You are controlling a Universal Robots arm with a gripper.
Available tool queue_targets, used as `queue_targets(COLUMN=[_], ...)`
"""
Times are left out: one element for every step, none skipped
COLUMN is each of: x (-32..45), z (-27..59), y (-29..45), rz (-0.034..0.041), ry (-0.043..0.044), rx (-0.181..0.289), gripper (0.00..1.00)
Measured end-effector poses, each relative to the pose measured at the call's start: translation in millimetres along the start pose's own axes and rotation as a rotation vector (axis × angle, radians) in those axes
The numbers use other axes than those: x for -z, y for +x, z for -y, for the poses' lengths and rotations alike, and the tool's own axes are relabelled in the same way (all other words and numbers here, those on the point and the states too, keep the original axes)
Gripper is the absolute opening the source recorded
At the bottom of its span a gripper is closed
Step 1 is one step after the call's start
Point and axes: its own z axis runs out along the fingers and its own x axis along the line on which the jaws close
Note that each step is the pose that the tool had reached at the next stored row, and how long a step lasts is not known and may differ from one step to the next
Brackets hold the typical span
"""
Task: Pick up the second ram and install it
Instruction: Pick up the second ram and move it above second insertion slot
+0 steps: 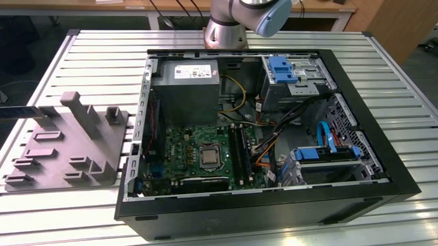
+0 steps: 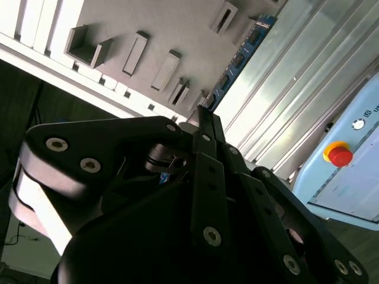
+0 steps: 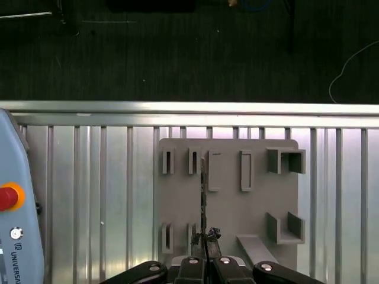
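Note:
The second ram [image 1: 15,111] is a dark, narrow stick held in my gripper above the grey holder block [image 1: 68,148] at the exterior view's left, and it juts out past the block's edge. In the first wrist view the ram [image 3: 203,189] shows edge-on as a thin dark line across the holder [image 3: 228,207], in line with my gripper [image 3: 205,239]. In the second wrist view its blue-green board with black chips [image 2: 240,59] reaches out from my gripper [image 2: 204,112]. The fingers are shut on the ram.
An open computer case [image 1: 274,205] lies on the slatted metal table [image 1: 82,61], with the motherboard [image 1: 205,154] and its memory slots [image 1: 239,148] exposed. A pendant with a red stop button [image 3: 7,197] lies on the table near the holder. The arm's base [image 1: 226,31] stands behind the case.

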Motion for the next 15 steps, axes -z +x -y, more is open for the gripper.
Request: queue_targets(x=[3.0, 6.0, 9.1, 12.2, 15.1, 18.0, 20.3, 22.7, 25.6, 28.5, 31.3, 34.1, 36.9, 39.6, 42.0], z=[0.0, 0.0, 0.0, 0.1, 0.0, 0.0, 0.0, 0.0, 0.1, 0.1, 0.1, 0.1, 0.1, 0.1, 0.1], y=[-0.1, -0.1, -0.2, -0.3, -0.3, -0.4, -0.4, -0.5, -0.6, -0.6, -0.7, -0.7, -0.8, -0.9, -0.9], rz=[0.0, 0.0, 0.0, 0.0, 0.0, 0.0, 0.0, 0.0, 0.0001, 0.0, 0.0, 0.0, 0.0, 0.0, 0.0], ry=[-0.0001, -0.0001, 0.0, 0.0, 0.0, 0.0, 0.0001, 0.0002, 0.0004, 0.0003, 0.0003, 0.0003, 0.0003, 0.0004, 0.0005], rx=[0.0, 0.0, 0.0, 0.0, 0.0, 0.0, 0.0, 0.0, 0.0, 0.0, 0.0, 0.0, 0.0, 0.0, 0.0], gripper=[0.12, 0.12, 0.12, 0.12, 0.12, 0.12, 0.12, 0.12, 0.12, 0.12, 0.12, 0.12, 0.12, 0.12, 0.12])
